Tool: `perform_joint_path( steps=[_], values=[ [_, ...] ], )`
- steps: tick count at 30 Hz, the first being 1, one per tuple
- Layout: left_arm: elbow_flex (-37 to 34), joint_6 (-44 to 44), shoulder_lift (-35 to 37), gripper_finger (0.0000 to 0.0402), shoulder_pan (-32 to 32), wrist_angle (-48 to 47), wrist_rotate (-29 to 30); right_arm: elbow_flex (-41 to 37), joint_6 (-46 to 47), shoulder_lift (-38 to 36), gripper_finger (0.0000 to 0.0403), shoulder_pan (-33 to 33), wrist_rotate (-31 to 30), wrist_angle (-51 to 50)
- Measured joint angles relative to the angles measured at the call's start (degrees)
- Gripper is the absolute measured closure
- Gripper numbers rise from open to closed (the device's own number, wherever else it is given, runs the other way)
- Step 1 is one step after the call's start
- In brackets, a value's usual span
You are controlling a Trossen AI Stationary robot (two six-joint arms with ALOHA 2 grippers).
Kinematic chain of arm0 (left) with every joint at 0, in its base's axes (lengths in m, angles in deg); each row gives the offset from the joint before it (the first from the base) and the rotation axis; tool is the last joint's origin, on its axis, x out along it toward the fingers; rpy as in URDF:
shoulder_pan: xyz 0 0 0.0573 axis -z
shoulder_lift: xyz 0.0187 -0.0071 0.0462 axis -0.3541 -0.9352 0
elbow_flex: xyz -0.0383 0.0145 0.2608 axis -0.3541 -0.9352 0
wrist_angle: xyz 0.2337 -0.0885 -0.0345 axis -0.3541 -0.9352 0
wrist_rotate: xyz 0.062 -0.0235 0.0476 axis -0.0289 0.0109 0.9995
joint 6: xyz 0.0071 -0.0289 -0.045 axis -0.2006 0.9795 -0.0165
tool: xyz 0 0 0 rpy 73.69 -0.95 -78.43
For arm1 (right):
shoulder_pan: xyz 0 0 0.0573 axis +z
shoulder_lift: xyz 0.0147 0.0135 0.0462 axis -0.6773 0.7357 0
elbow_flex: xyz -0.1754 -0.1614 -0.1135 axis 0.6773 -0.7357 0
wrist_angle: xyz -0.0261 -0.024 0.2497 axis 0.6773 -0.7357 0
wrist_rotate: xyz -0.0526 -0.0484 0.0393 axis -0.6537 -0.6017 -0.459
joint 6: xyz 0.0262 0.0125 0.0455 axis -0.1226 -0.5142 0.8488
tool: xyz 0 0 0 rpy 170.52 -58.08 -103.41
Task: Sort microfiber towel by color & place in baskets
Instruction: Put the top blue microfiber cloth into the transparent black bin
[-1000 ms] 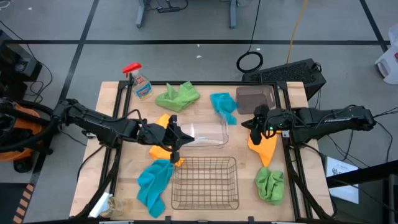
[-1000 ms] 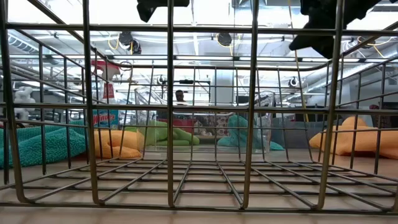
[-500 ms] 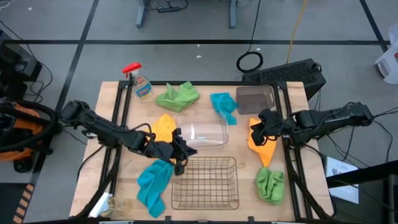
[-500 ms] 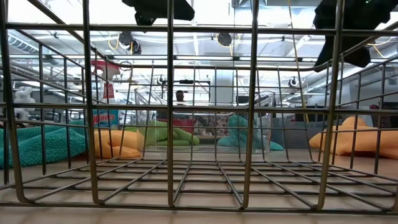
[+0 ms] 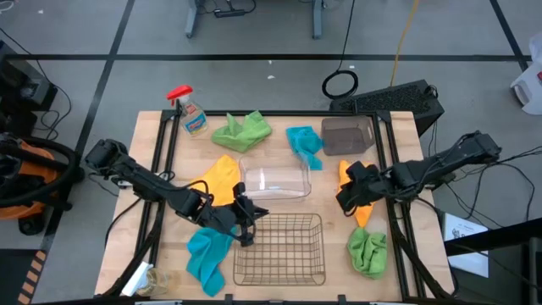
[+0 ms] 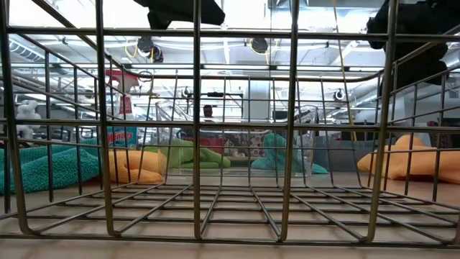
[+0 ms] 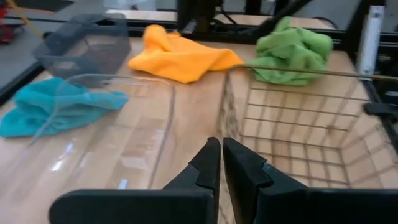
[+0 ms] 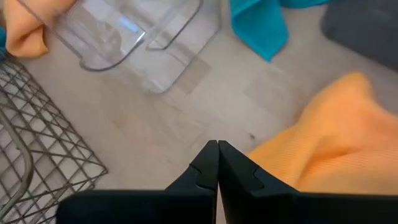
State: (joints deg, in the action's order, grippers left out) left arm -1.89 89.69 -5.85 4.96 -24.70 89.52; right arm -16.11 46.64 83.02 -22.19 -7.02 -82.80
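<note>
In the high view, six towels lie on the table: lime green (image 5: 241,131) and teal (image 5: 305,144) at the far side, orange (image 5: 220,174) on the left, teal (image 5: 207,254) near left, orange (image 5: 362,202) on the right, green (image 5: 366,250) near right. The copper wire basket (image 5: 279,250), clear basket (image 5: 275,180) and brown-tinted basket (image 5: 347,134) hold nothing. My left gripper (image 5: 247,218) hovers shut at the wire basket's far-left corner (image 7: 221,155). My right gripper (image 5: 345,197) hovers shut beside the right orange towel (image 8: 323,143), holding nothing.
A spray bottle with a red trigger (image 5: 190,114) stands at the far-left corner. Crumpled clear wrapping (image 5: 148,278) lies at the near-left corner. Black rails run along both table sides. Bare wood shows between the clear basket and the right orange towel.
My left gripper has moved from above the left orange towel toward the near edge and a little right, ending at the wire basket's far-left corner. My right gripper has moved toward the near edge along the right orange towel. The towels and baskets have stayed put.
</note>
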Motion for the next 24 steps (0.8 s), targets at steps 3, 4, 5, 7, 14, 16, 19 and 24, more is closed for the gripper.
perform_joint_path(
  steps=[3, 4, 5, 7, 14, 16, 19, 24],
  values=[
    [0.0, -0.02, 0.0, 0.0373, -0.04, 0.02, 0.67, 0.0, -0.52, 2.35, 0.0403, 0.12, -1.31, 2.98],
    [0.0, -0.02, 0.0, 0.0373, -0.16, 0.0, 0.65, 0.0, -0.75, 2.85, 0.0403, -0.19, -2.02, 4.23],
    [0.0, -0.08, 0.0, 0.0373, -0.17, 0.0, 0.65, 0.0, -1.6, 3.21, 0.0403, -0.65, -2.66, 5.52],
    [0.0, -0.41, 0.0, 0.0373, -0.22, 0.04, 0.75, 0.51, -5.33, 3.73, 0.0403, -2.55, -2.77, 7.66],
    [0.0, -1.14, 0.0, 0.0373, -0.26, 0.74, 1.5, 6.76, -20.04, 5.24, 0.0403, -13.46, -0.81, 8.34],
    [0.0, -1.34, 0.0, 0.0373, -0.26, 1.18, 1.6, 8.2, -24.37, 5.76, 0.0403, -17.34, -0.47, 8.52],
    [0.0, -1.31, 0.0, 0.0373, -0.22, 1.22, 1.68, 8.58, -30.14, 6.9, 0.0403, -23.17, 0.2, 10.6],
    [0.0, -1.29, 0.01, 0.0373, -0.18, 1.27, 1.68, 8.57, -34.61, 11.18, 0.0403, -31.6, 5.8, 19.82]
  ],
)
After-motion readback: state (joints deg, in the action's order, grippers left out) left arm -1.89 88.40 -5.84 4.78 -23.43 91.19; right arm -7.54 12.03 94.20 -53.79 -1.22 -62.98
